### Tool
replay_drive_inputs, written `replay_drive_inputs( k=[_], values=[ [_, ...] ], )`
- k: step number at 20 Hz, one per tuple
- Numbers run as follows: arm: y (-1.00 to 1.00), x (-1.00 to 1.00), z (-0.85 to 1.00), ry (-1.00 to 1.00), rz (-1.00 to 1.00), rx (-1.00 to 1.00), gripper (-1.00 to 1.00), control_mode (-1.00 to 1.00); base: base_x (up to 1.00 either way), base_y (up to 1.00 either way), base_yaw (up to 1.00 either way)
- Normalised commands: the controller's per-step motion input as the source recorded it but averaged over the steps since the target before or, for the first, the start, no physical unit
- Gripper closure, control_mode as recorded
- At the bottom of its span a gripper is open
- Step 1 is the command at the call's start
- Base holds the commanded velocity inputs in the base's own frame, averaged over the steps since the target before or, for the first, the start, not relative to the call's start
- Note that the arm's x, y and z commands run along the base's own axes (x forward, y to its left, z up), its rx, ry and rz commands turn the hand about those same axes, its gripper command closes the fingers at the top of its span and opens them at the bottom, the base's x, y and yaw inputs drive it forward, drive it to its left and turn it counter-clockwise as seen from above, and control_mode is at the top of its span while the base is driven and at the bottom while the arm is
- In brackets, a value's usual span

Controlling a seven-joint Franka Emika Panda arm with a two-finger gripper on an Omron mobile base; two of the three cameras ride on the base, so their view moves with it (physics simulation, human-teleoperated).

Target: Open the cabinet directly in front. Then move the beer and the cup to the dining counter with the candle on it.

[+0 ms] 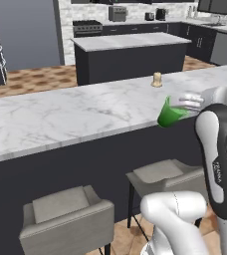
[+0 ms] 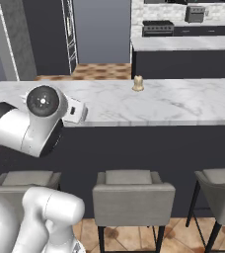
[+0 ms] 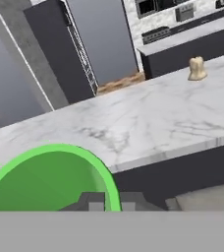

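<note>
The tool was clamped shut on the cup, apparently by its rim, holding it tilted just off the bench's near edge. The candle stood farther in, beyond the cup, so the drop spot lay forward over the marble.

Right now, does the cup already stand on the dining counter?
No, the cup is tilted in the gripper, at the near edge of the dining counter.

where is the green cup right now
The cup is held tilted in the gripper, at the near edge of the dining counter in the left base view, nearer the robot than the candle.
</note>
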Motion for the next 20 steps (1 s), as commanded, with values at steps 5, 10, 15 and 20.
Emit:
replay_drive_inputs(
  k=[5, 10, 15, 20],
  values=[
    [0.09, 0.29, 0.01, 0.36, -0.05, -0.02, 1.00, -1.00, 0.00, 0.00, 0.00],
    [0.00, 0.02, 0.00, 0.00, 0.00, 0.00, 1.00, -1.00, 0.00, 0.00, 0.00],
    [0.00, 0.28, -0.01, 0.00, -0.01, -0.01, 1.00, -1.00, 0.00, 0.00, 0.00],
    [0.00, 0.56, -0.06, 0.00, -0.08, -0.04, 1.00, -1.00, 0.00, 0.00, 0.00]
  ],
)
